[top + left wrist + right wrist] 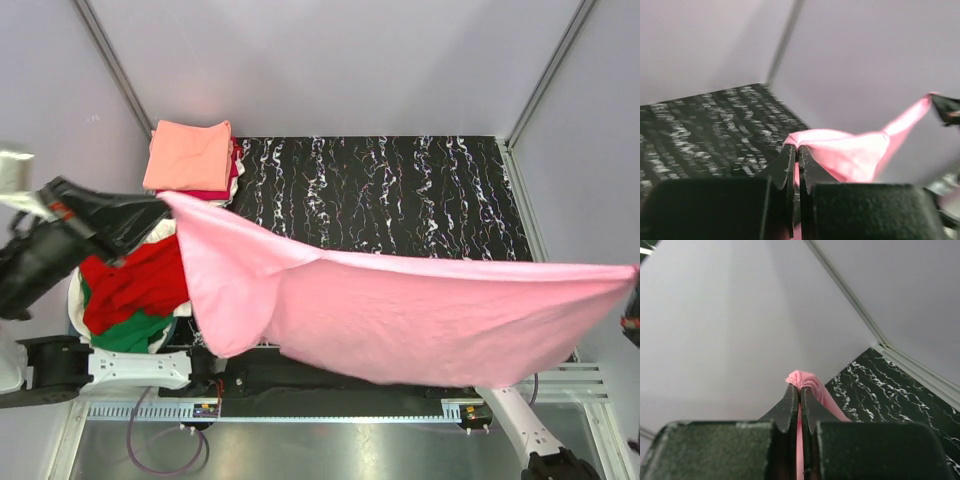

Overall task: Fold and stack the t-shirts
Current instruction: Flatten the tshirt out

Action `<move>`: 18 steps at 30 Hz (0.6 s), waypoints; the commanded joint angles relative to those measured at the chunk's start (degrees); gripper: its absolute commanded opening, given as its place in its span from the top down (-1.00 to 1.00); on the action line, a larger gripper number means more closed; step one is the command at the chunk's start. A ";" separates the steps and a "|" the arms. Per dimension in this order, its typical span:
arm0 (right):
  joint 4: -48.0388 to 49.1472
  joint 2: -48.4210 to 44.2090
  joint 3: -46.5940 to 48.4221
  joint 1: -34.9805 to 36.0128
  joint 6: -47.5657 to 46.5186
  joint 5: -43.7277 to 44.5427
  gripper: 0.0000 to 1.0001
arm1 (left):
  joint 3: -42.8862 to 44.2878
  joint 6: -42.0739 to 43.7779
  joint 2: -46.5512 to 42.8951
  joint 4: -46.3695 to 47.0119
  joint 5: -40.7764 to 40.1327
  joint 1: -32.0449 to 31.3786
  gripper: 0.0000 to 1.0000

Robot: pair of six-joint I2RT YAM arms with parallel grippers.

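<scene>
The pink tee (pixel 400 310) is held up in the air, stretched between the two arms above the near part of the table (pixel 400 190). It is a plain bubblegum pink, of soft matt cloth with faint wrinkles. Its upper edge is drawn taut from one gripped corner at the left to the other at the far right. Its lower edge is left to sag in a long curve. A crease is seen running down from the upper edge, and the part to the left of it hangs as a broad flap. The near strip of the table is hidden by the cloth.

The left fingers (pixel 787 165) are closed on a bunched edge of the pink tee (pixel 850 152), which is seen running off to the right to a narrow tip. The right fingers (pixel 789 405) are likewise shut on the pink tee (pixel 812 385). A small knob of cloth is pushed up above their tips, and a thin pink line is pinched between them.

The orange tee (pixel 188 155) is laid folded at the table's back left corner, with a strip of deeper red showing under its right edge. At the left, below the left arm, the red tee (pixel 140 285), the green tee (pixel 130 335) and the white tee (pixel 163 233) are heaped unfolded, partly covered by the pink flap. The table is black with white veining.
</scene>
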 commanded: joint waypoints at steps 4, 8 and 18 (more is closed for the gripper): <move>4.07 17.33 -10.00 -0.05 -4.65 -1.29 1.00 | 4.42 9.87 19.20 -0.21 -23.35 1.87 1.00; 13.44 26.21 -21.16 -0.14 -3.26 -0.62 1.00 | -0.02 4.88 26.51 1.10 7.05 35.00 1.00; 8.90 74.22 -4.04 -6.29 -0.08 -11.40 -0.99 | 39.69 -3.84 85.51 -11.11 33.34 58.49 -0.84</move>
